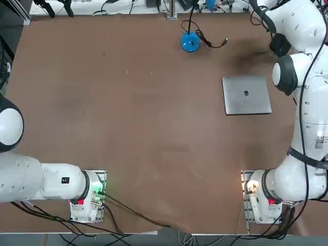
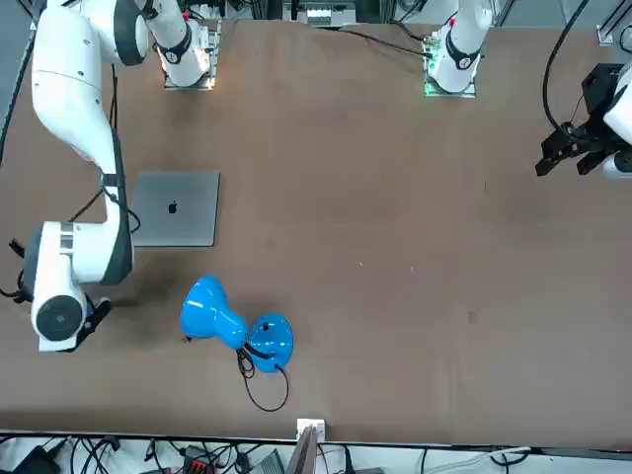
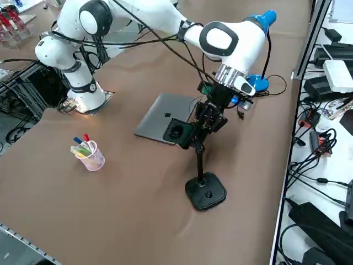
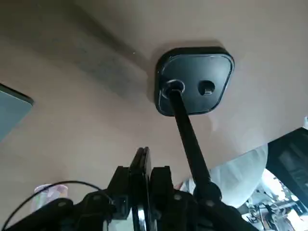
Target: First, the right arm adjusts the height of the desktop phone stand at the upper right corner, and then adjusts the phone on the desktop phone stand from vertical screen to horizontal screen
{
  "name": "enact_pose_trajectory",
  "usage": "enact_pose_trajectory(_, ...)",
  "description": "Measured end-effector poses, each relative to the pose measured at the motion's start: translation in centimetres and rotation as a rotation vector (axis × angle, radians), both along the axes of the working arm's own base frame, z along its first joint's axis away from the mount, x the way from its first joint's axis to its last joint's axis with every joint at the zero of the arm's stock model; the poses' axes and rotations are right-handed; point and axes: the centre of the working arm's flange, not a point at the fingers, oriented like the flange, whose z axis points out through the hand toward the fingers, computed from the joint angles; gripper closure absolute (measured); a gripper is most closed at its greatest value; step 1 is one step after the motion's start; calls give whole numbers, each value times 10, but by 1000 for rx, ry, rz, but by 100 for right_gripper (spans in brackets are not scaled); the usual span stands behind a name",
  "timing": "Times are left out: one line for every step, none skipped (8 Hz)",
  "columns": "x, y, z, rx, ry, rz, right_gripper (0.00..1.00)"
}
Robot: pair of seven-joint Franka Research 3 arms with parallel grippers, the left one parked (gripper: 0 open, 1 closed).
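The desktop phone stand shows best in the right side view: a black base [image 3: 206, 192] on the table, a thin pole [image 3: 198, 160] and a clamp head holding the black phone [image 3: 177, 132], which tilts beside the pole top. My right gripper [image 3: 211, 117] reaches down from the white right arm [image 3: 226, 38] and is closed on the stand's head just behind the phone. In the wrist view I look down the pole [image 4: 188, 134] onto the base [image 4: 195, 79], with the phone [image 4: 142, 178] edge-on. The arm [image 1: 294, 72] hides the stand in the top view.
A grey closed laptop [image 3: 162, 122] lies just behind the stand. A blue round-based stand [image 3: 258, 83] with a black cable is beyond it. A clear cup of pens [image 3: 88, 153] stands toward the near left. The table edge with cables [image 3: 309, 143] runs close on the stand's right.
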Motion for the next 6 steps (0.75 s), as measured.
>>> enact_pose_trajectory(0, 0, 3, 7, -8, -1, 78)
enact_pose_trajectory(1, 1, 7, 22, -18, -3, 78)
enact_pose_trajectory(1, 0, 13, 42, -31, -11, 78)
enact_pose_trajectory(1, -3, 19, 58, -45, -20, 78)
enact_pose_trajectory(1, -6, 23, 71, -57, -26, 78)
enact_pose_trajectory(1, -6, 27, 85, -65, -30, 78)
